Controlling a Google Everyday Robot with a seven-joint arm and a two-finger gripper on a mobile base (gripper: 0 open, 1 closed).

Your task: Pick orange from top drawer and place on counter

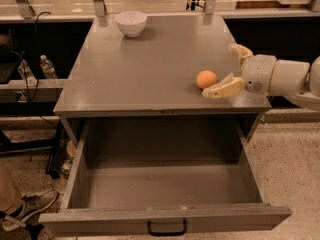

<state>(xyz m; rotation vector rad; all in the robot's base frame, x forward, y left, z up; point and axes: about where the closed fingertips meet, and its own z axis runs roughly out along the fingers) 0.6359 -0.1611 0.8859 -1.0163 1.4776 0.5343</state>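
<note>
The orange rests on the grey counter, near its right front corner. My gripper is just to the right of the orange, open, with one pale finger lying low beside the fruit and the other farther back. The fingers are not closed on the orange. The top drawer is pulled fully out below the counter, and its inside shows nothing in it. Its black handle is at the front centre.
A white bowl stands at the back of the counter. Metal posts rise behind the counter. A water bottle and cables are on the left. A person's shoe is on the speckled floor at lower left.
</note>
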